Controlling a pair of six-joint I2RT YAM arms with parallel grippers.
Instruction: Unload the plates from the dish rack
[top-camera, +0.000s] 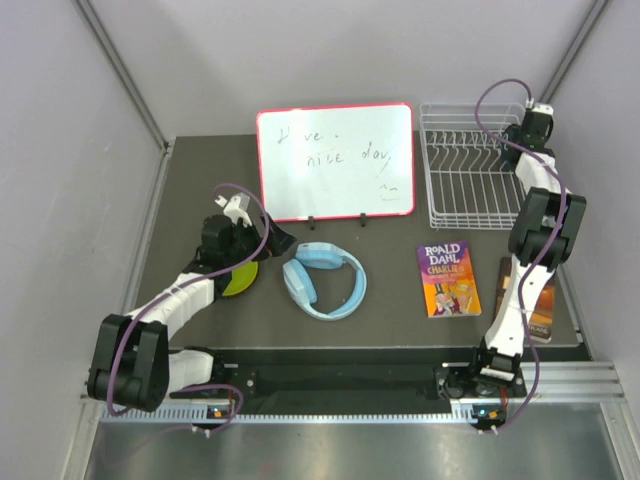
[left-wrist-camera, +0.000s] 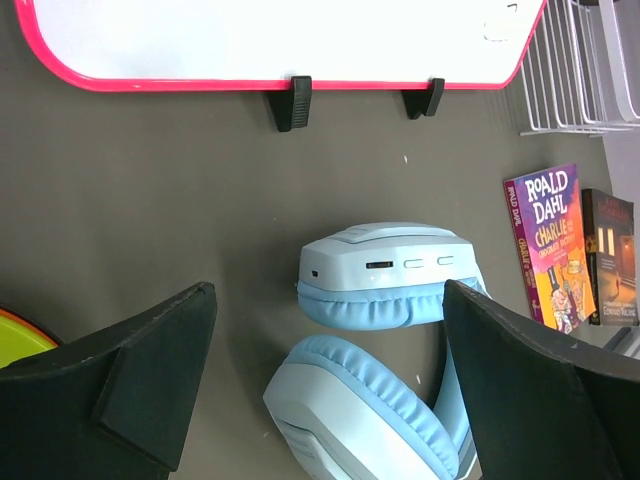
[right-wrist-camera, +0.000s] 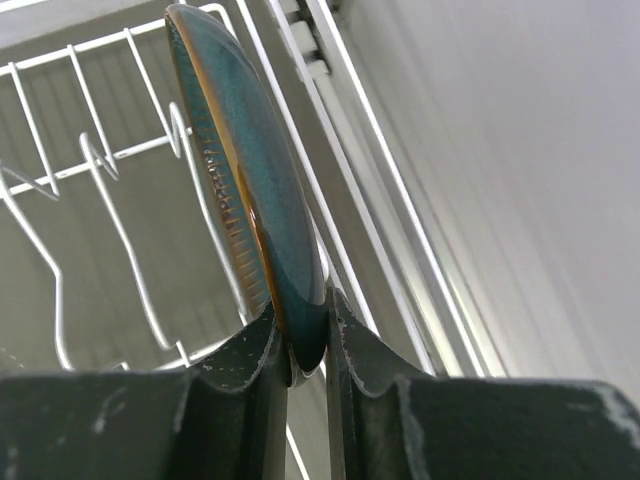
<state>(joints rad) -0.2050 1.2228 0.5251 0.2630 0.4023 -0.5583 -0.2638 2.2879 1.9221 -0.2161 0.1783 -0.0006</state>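
Observation:
The white wire dish rack (top-camera: 470, 170) stands at the back right. My right gripper (top-camera: 527, 148) is at its right end. In the right wrist view the right gripper (right-wrist-camera: 306, 322) is shut on the lower rim of a dark green plate (right-wrist-camera: 255, 190), held upright and edge-on among the rack wires (right-wrist-camera: 100, 160). A yellow-green plate (top-camera: 241, 277) lies on the table at the left, with an orange rim showing at its edge (left-wrist-camera: 18, 332). My left gripper (top-camera: 255, 240) hovers just beyond it, open and empty (left-wrist-camera: 328, 295). The dark red plate is not in view.
A red-framed whiteboard (top-camera: 335, 160) stands at the back centre. Light blue headphones (top-camera: 325, 282) lie below the left gripper's open fingers (left-wrist-camera: 150, 370). A Roald Dahl book (top-camera: 447, 277) and a darker book (top-camera: 530, 300) lie front right.

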